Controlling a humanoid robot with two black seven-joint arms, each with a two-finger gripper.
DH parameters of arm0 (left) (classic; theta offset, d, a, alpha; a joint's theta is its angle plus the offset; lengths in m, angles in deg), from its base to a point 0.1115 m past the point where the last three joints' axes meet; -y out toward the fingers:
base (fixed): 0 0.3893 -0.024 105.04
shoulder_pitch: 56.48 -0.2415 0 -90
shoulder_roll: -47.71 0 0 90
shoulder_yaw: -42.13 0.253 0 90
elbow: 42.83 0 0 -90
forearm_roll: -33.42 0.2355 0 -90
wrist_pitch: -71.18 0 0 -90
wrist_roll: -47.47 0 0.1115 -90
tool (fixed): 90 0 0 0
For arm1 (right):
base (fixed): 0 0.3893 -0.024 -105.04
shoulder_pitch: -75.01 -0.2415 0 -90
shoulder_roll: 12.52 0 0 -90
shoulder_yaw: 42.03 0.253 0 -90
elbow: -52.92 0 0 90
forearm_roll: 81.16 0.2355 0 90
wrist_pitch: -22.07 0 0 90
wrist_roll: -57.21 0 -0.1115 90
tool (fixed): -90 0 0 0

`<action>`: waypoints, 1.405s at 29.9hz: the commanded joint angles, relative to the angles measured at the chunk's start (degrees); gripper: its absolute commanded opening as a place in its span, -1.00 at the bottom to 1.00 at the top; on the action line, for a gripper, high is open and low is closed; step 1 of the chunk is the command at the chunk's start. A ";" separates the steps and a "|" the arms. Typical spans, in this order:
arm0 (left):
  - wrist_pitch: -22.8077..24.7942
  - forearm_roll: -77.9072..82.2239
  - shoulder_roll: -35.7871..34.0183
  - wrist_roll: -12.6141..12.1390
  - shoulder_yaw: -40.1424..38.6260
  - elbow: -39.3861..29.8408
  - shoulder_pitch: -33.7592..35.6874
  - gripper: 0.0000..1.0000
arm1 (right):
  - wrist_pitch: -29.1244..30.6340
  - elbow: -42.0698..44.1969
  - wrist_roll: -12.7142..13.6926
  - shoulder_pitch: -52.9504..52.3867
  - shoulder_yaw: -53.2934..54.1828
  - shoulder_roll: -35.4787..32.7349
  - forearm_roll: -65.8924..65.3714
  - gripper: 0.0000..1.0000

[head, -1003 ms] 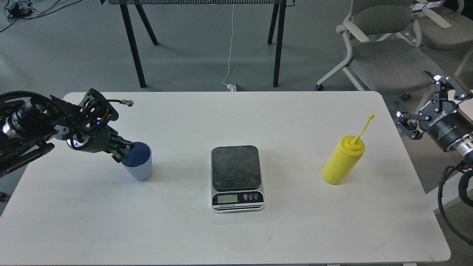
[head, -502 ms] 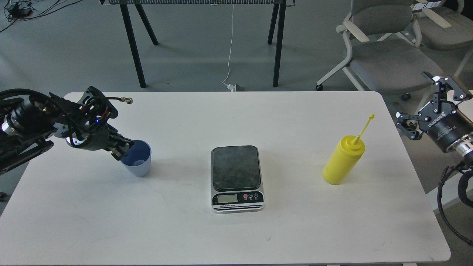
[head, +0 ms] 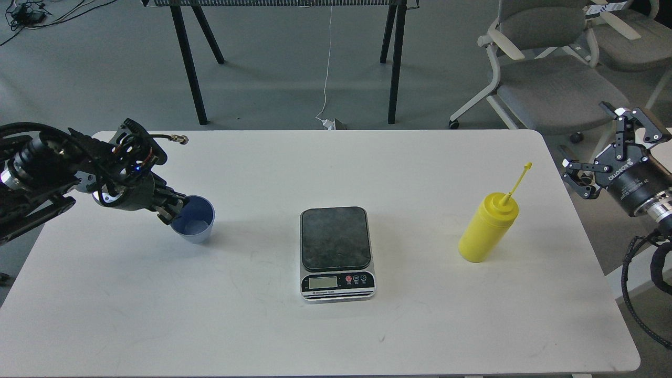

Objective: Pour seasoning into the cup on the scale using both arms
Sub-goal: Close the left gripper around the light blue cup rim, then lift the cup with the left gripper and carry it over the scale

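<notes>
The cup [head: 195, 226] is pinched at its left rim by the left gripper [head: 171, 209], well left of the scale [head: 336, 252]. The right gripper [head: 604, 142] is held spread, apart from the bottle [head: 487, 227]. With so thin a rim hold, the cup could be tipped or dropped.

On the table [head: 315, 341] the scale [head: 336, 252] stands at the middle, nearer the front edge than the back. The cup [head: 194, 226] stands well to its left, the bottle [head: 487, 227] well to its right. The left pincer [head: 170, 209] is at the cup's left rim. The right pincer [head: 604, 149] hangs off the table's right edge, apart from the bottle.
</notes>
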 commanded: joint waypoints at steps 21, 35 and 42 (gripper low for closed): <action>4.08 0.29 3.83 0.00 -0.18 -2.99 8.93 -1.00 | 0.00 0.00 -0.01 0.00 -0.23 0.44 0.00 0.99; 4.08 0.20 16.14 0.00 -0.18 -3.34 14.11 -1.00 | 0.00 0.53 -0.01 0.09 -0.23 1.14 0.00 0.99; 4.08 0.20 19.39 0.00 -0.18 -4.31 15.00 -1.00 | 0.00 1.50 -0.01 0.44 -0.32 1.23 0.00 0.99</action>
